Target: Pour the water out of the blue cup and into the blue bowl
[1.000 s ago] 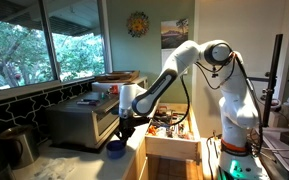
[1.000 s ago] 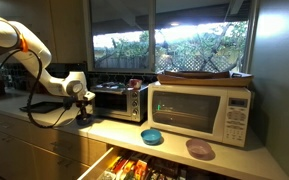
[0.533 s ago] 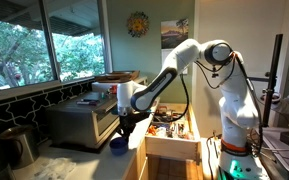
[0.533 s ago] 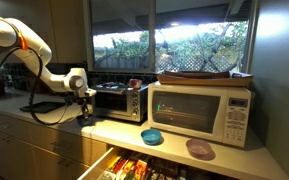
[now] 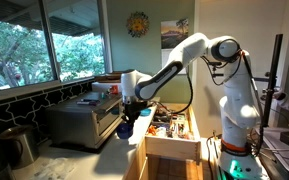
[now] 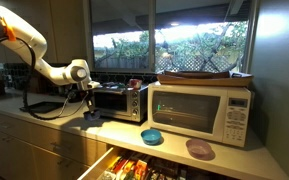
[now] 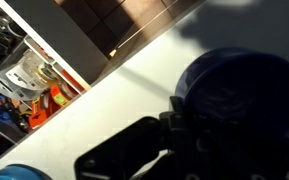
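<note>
Blue cup (image 5: 124,128) held just above counter (image 5: 76,165), lower centre-left of frame, by pincer (image 5: 129,113) clamped on it, seemingly at rim; wrist view too blurred for certainty. Blue bowl (image 6: 152,136) seen lower centre. Cup judged rigid, slick, water-laden: firm rim grip, slow tilt advised.

**Three views, one worktop**

In an exterior view, the camera stands off the worktop's (image 5: 84,162) end, looking along it at the arm (image 5: 174,72) and windows. In an exterior view, it faces the worktop (image 6: 124,128) from farther back. Both exterior views show the toaster oven (image 5: 84,118). The wrist view looks down closely past gripper (image 7: 176,118) and blue cup (image 7: 234,85).
</note>
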Motion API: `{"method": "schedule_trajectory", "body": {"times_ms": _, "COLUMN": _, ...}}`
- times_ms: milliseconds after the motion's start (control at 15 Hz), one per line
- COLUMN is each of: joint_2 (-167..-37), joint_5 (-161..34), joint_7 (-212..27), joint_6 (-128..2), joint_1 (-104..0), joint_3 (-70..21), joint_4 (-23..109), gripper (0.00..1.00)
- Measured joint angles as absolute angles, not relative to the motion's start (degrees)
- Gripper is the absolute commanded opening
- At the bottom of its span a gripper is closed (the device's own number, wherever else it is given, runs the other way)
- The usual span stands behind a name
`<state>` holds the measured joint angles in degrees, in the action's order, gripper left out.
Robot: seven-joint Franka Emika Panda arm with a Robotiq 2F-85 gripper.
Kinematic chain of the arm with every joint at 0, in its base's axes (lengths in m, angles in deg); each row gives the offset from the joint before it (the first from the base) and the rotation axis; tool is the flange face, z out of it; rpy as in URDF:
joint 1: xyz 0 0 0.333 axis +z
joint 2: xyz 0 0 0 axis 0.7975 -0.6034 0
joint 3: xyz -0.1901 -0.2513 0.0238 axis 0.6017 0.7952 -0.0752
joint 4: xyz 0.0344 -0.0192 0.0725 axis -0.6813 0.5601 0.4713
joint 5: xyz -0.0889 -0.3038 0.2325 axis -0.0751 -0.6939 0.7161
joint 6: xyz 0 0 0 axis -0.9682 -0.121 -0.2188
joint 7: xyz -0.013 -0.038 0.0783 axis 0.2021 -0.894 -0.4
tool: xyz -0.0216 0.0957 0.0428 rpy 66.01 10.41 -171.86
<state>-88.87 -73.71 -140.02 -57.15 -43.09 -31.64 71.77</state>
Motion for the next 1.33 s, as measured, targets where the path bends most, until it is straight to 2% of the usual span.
{"method": "schedule_trajectory", "body": {"times_ms": 667, "joint_2": -84.27, "joint_5": -73.47, "joint_7": -140.98, "joint_6": -56.63, "joint_1": -45.92, "joint_3": -31.47, "joint_4": 75.03, "gripper": 0.01}}
{"method": "schedule_trajectory", "body": {"times_ms": 1267, "joint_2": -78.93, "joint_5": -79.14, "joint_7": -151.91, "joint_6": -49.79, "joint_1": -57.37, "joint_3": -25.28, "joint_4": 75.12, "gripper": 0.01}}
{"method": "schedule_trajectory", "body": {"times_ms": 1333, "joint_2": -78.42, "joint_5": -79.85, "joint_7": -153.62, "joint_6": -49.55, "joint_1": -58.56, "joint_3": -24.72, "joint_4": 75.13, "gripper": 0.04}}
